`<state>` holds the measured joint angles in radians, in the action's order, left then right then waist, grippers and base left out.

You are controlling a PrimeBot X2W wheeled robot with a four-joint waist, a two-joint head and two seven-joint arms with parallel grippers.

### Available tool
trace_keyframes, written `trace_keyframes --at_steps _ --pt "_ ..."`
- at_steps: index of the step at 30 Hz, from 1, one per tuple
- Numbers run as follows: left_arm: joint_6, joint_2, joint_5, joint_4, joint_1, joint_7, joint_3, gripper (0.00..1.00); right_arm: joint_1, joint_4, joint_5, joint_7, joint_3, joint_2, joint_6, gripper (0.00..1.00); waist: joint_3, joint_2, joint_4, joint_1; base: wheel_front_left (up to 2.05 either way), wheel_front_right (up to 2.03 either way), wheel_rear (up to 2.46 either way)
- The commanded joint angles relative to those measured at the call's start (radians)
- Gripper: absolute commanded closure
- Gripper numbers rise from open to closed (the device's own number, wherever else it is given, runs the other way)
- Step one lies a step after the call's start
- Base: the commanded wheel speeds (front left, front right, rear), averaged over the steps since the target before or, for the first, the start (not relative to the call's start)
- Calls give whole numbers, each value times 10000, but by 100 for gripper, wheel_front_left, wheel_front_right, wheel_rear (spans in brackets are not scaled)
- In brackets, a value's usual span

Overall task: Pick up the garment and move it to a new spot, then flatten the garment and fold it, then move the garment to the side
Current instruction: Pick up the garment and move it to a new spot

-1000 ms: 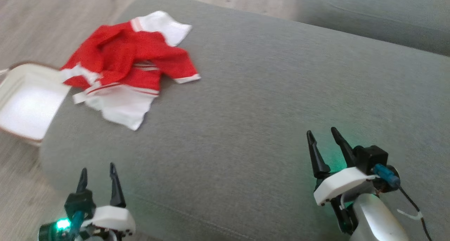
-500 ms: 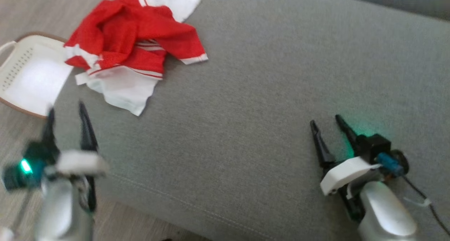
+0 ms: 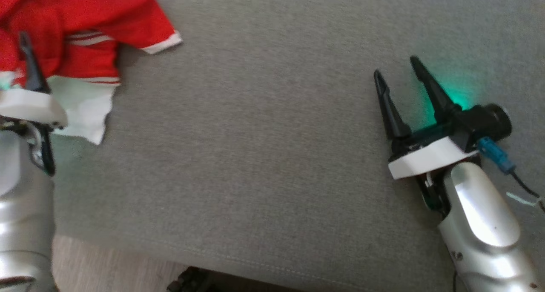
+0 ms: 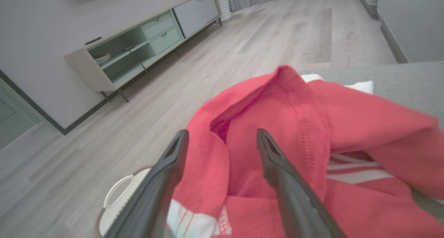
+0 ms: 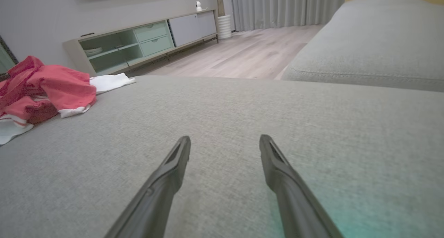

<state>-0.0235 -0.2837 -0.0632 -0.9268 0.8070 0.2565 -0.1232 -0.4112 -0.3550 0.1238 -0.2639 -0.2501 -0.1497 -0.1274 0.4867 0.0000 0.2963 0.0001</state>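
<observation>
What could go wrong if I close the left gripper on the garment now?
The left gripper hangs open over a bunched fold of the garment; it may catch one layer and lift it twisted.
The garment lies at the sofa edge, a basket on the floor beside it; a weak pinch could let it slide off.
The right gripper is open far across the sofa, too far to help.

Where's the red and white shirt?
The crumpled red and white shirt lies at the head view's upper left, on the grey sofa cushion, with the open left gripper right at it.
</observation>
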Motion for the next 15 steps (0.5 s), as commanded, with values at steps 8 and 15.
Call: trace_keyframes --at_steps 8,15 --pt "1158 -1105 50 -1270 763 -9 -474 0 71 173 69 22 -33 -158 -33 0 747 0 -709 -1 0 0 0" --pt "1274 -1236 5 -1373 994 42 -446 100 141 131 172 22 170 -64 -33 0 678 0 -646 -1 0 0 0"
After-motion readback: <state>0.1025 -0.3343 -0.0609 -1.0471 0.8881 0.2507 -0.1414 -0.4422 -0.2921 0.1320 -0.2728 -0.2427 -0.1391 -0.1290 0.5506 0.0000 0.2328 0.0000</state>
